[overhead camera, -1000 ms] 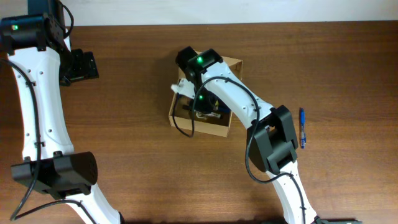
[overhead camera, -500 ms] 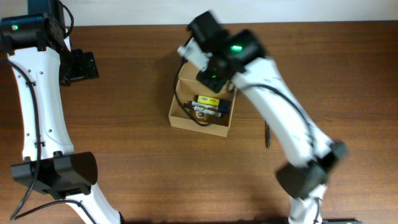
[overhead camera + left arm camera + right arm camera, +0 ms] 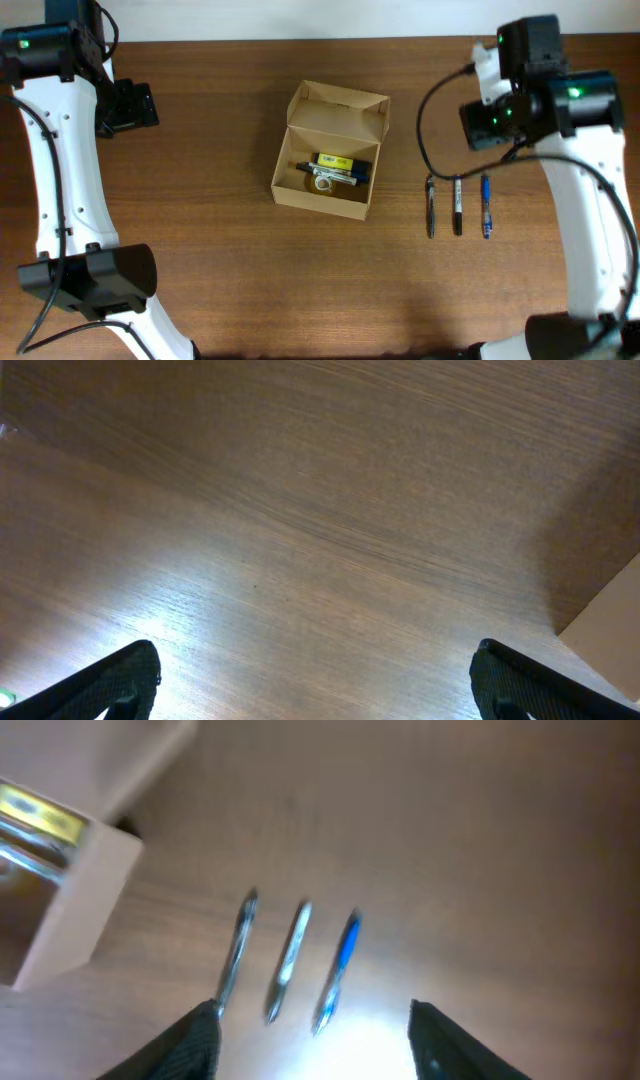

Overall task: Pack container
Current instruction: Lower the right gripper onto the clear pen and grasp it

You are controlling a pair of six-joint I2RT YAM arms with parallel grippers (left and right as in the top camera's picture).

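Overhead: one container (image 3: 330, 150), lid flap thrown back, sits mid-table (image 3: 220, 290), well apart from both arms. Inside it you have a yellow-labelled piece (image 3: 333, 161) and a dark slim barrel (image 3: 335, 175) lying across the floor of the box, and there may be a small pale item beside them, so no firm count of the contents can be made. Three pens lie in a row to the right of the box, side by side but apart: one black pen (image 3: 431, 206), one silver-and-black pen (image 3: 457, 206) and one blue pen (image 3: 486, 206). The left arm (image 3: 55, 170) is parked at the far left, and the right arm (image 3: 585, 210) hangs just above the row of pens. Left wrist view: the left gripper (image 3: 317, 665) is spread wide over bare wood with nothing between its fingers, and a tan corner at the right edge is probably the box. Right wrist view, blurred: the right gripper (image 3: 312, 1020) is only part open and empty, with all three pens directly ahead of it and the box wall at the left edge. By my reading, packing is partway through and you are at the fetch step. Next you need to choose one pen, probably the black one nearest the box, turn the fingers square across its barrel, lower them and close at mid-length without nudging its neighbour.
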